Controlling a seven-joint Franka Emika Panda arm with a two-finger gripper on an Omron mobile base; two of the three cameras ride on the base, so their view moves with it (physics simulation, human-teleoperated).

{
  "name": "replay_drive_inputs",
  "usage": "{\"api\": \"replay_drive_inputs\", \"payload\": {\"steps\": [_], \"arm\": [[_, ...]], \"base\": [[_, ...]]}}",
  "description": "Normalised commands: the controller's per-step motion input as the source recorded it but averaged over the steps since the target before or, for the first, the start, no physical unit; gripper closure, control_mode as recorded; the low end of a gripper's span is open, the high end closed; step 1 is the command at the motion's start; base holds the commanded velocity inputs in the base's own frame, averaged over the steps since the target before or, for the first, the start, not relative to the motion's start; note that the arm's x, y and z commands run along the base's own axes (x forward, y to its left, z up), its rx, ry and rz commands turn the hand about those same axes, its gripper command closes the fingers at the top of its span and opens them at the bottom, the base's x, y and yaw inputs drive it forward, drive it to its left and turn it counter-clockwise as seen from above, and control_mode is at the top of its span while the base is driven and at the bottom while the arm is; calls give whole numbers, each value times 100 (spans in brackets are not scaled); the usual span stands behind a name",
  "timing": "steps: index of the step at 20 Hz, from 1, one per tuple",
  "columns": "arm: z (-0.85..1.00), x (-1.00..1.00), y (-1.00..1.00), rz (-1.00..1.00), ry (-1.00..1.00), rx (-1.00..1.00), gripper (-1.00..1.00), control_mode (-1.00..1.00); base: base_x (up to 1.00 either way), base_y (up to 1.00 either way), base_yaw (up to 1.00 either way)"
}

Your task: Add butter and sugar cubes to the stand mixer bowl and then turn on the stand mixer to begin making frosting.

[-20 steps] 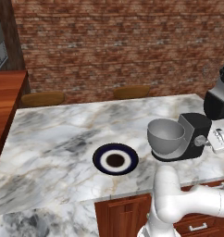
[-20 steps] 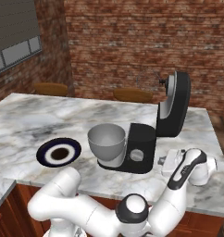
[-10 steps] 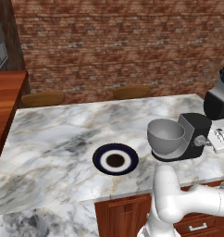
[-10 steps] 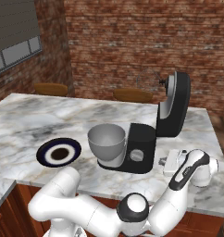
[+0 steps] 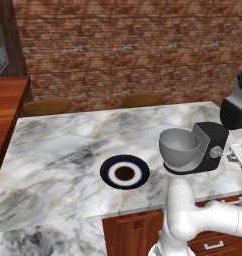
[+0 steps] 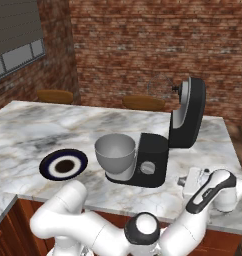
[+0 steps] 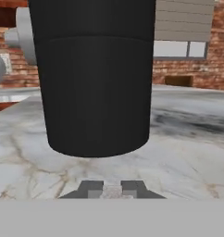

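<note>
Two small dark finger tips of the gripper (image 7: 112, 189) stood nearly together low over the marble counter (image 5: 63, 150), clenched, with only a pale sliver between them; whether that sliver was a sugar cube or bare counter could not be told. The hand sat at the near right corner of the counter, just to the right of the stand mixer (image 6: 160, 145), whose black base rose directly ahead in the hand view.

Near the front edge, left of the mixer, lay the dark-blue-rimmed plate (image 5: 124, 172), flat and showing only its dark centre. Just right of it the stand mixer bowl (image 6: 115, 152) sat seated in the mixer's base, open and apparently bare inside, with the head tilted up and back.

Handling judgement: the bowl was rigid metal, smooth and probably slippery, and was best left seated as a target. Butter would be soft and greasy, so a light squeeze across its flat sides was advisable; sugar cubes would be light and crumbly, to be taken across opposite faces. The small silver side knob (image 6: 147, 167) on the near face called for a firm pinch or a push.

Farthest back stood two wooden stools (image 5: 140, 99) before the brick wall (image 5: 123, 45).
</note>
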Motion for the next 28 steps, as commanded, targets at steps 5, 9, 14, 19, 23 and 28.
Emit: {"api": "replay_drive_inputs", "payload": {"steps": [5,9,14,19,23,28], "arm": [[2,-80,-21,-8,-5,0,100,-100],[23,-87,0,-9,-5,-1,100,-100],[48,-69,16,-9,-4,-7,100,-100],[66,-27,71,-7,-1,-15,100,-100],[72,-3,91,-4,0,-19,100,-100],[68,0,96,-2,0,-20,100,-100]], "base": [[0,0,0],[0,0,0],[0,0,0],[0,0,0],[0,0,0],[0,0,0]]}}
